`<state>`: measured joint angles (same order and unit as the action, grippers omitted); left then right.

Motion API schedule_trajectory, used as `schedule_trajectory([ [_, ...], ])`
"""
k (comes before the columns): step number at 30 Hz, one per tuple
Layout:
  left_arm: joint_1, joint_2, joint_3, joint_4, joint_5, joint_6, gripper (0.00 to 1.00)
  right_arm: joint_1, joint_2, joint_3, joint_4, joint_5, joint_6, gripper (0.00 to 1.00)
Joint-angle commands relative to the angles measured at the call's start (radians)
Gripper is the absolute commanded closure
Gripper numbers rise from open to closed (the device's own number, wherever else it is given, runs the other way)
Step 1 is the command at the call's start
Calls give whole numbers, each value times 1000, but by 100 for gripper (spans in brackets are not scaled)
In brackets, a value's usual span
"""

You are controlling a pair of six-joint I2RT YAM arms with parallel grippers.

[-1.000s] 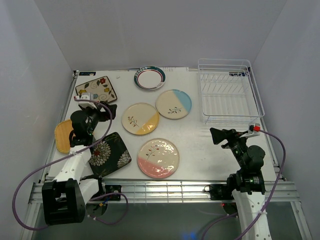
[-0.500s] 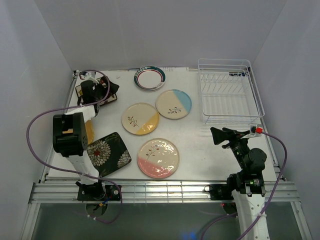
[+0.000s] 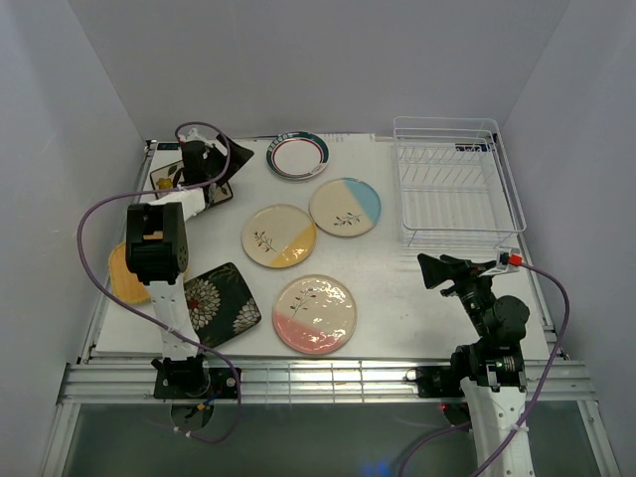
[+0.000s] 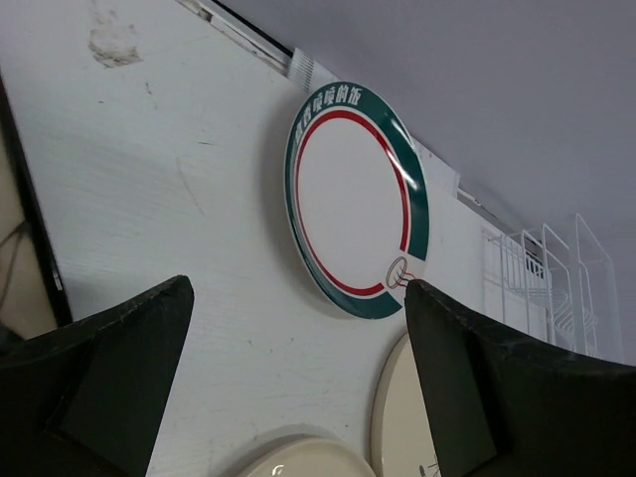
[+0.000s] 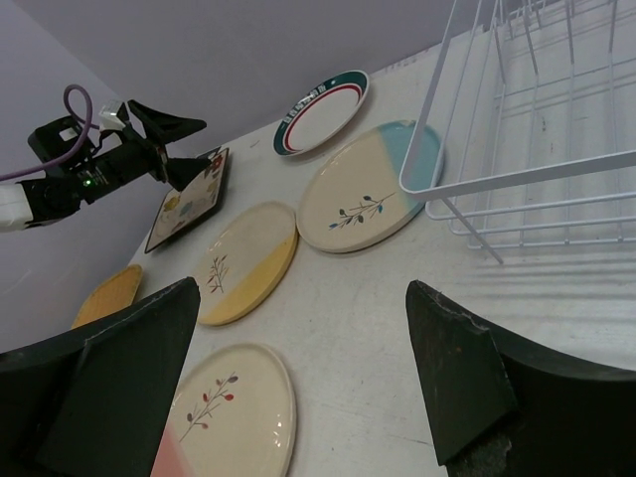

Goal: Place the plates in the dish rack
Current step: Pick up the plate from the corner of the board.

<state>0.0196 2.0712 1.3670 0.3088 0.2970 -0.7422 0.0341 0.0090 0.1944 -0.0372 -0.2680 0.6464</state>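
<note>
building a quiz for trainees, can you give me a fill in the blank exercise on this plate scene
1. The round plate nearest the dish rack has a ____ half.
2. The teal-rimmed plate carries a thin ____ ring.
3. The jaws of the left gripper stand ____.
Missing words: blue; red; open

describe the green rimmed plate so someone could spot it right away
Start at the white wire dish rack in the far right corner of the table and look left along the back edge. The round plate there lies just behind the plate with a blue half. It alone has a white centre, a thin red ring and a wide dark green rim.
</note>
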Motion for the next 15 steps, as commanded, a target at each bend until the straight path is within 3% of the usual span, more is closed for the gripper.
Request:
schedule_trajectory([
  [1, -53, 38, 59, 3, -16, -32, 3, 4, -121, 23, -19, 1, 7, 10],
  [7, -122, 158, 145, 3, -64, -49, 3, 3, -138, 40, -56, 10, 6, 10],
  [15, -127, 265, 250, 0, -85, -108, 3, 3, -149, 40, -63, 15, 10, 10],
])
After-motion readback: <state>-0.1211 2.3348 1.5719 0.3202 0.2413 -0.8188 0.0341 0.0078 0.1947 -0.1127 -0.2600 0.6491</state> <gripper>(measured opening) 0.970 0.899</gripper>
